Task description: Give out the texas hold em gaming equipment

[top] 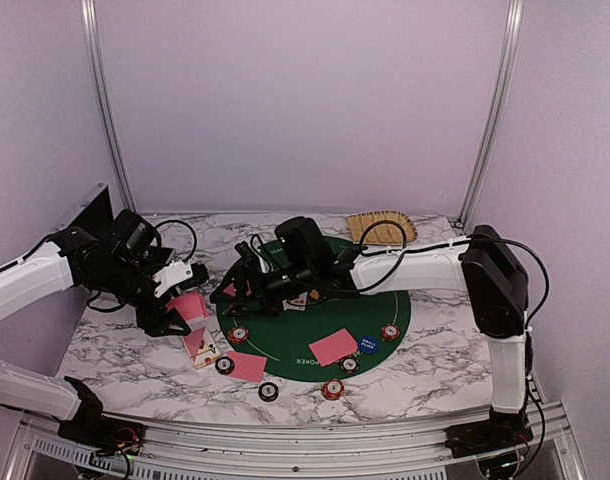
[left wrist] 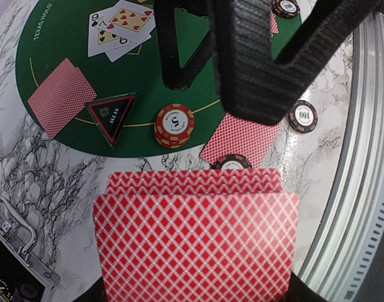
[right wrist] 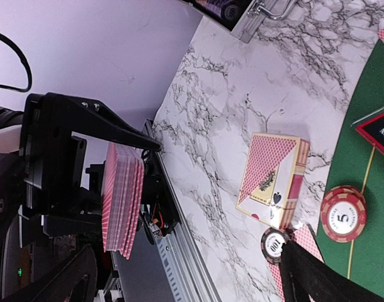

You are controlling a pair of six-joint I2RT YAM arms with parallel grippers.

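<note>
Near edge: chips (top: 269, 391) out along mat (top: 395, 300) rim, card pairs (top: 332, 347) face-down. L tool (top: 173, 308) clamped on deck (left wrist: 195, 245), held above surface, left of mat. R tool (top: 233, 288) fingers apart, pointed at deck. Step: dealing, prob. Next: R must pinch top card only, carry to a seat.

Pale lilac walls (top: 305, 100) enclose a marble-veined table (top: 435, 370); two aluminium posts (top: 102, 100) stand at the back corners.
</note>
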